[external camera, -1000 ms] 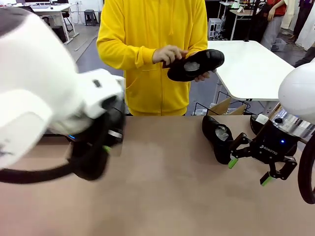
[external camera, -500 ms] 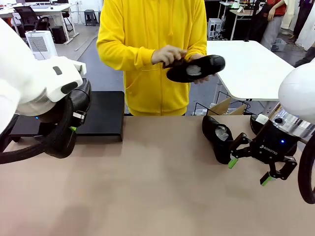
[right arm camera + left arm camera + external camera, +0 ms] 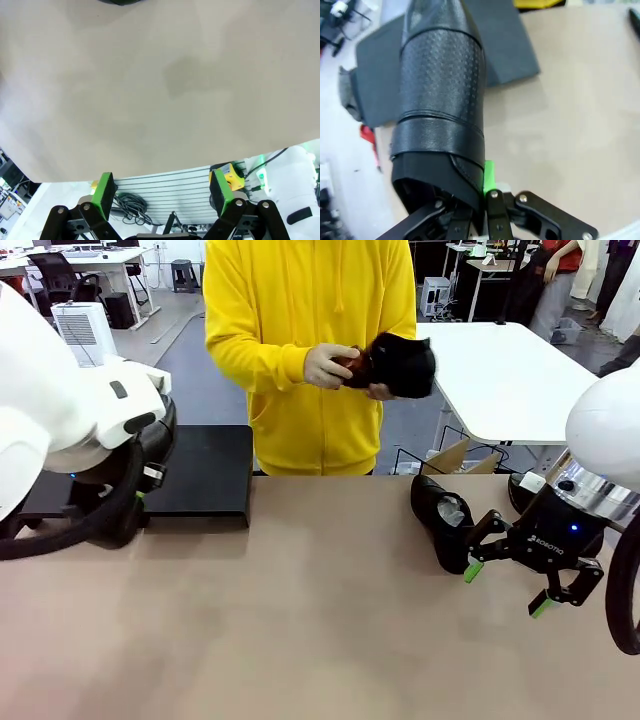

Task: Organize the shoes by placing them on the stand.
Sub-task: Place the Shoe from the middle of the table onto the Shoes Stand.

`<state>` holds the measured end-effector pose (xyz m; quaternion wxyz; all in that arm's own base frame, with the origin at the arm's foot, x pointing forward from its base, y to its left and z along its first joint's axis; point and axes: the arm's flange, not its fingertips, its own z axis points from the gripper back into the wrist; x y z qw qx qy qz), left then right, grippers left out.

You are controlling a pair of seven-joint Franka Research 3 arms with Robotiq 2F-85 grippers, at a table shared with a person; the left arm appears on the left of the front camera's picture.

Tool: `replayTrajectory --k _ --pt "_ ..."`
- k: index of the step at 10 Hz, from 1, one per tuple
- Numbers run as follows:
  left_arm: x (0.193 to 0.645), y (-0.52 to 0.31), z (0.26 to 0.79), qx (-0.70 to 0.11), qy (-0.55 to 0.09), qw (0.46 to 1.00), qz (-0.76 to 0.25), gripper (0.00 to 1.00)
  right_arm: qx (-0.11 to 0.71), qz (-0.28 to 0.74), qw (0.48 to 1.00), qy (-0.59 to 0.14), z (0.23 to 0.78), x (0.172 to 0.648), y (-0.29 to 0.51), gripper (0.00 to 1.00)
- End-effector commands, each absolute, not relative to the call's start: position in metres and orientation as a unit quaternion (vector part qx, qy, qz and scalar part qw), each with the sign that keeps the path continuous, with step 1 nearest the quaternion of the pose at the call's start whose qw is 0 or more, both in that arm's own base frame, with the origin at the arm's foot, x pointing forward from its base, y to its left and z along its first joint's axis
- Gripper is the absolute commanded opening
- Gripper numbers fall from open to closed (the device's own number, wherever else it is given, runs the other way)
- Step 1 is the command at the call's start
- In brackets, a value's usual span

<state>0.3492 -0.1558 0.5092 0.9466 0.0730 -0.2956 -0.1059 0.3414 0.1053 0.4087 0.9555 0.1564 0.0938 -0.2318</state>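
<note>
My left gripper (image 3: 470, 192) is clamped on the heel end of a black dress shoe (image 3: 442, 100), which I'm holding at the left of the table (image 3: 320, 640), by the near edge of the black stand (image 3: 205, 470). My right gripper (image 3: 507, 590) hangs with its jaws spread wide and nothing between them, low over the right side, just beside a second shoe (image 3: 443, 520) lying on the tabletop. At the far side a person's hands (image 3: 330, 365) hold a third shoe (image 3: 400, 365) up off the table.
</note>
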Motion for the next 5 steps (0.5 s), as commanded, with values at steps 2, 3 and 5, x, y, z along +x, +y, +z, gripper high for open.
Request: replayTrajectory --k 2,3,5 --pt "0.433 -0.118 0.491 0.164 -0.310 0.925 -0.149 0.00 0.156 -0.227 0.957 0.091 0.409 0.342 0.106 1.00" --pt "0.459 -0.105 0.486 0.218 -0.308 0.912 -0.162 0.00 0.156 -0.227 0.957 0.091 0.409 0.342 0.106 1.00" --pt "0.492 -0.080 0.478 0.224 -0.286 0.918 -0.162 0.00 0.156 -0.227 0.957 0.091 0.409 0.342 0.106 1.00"
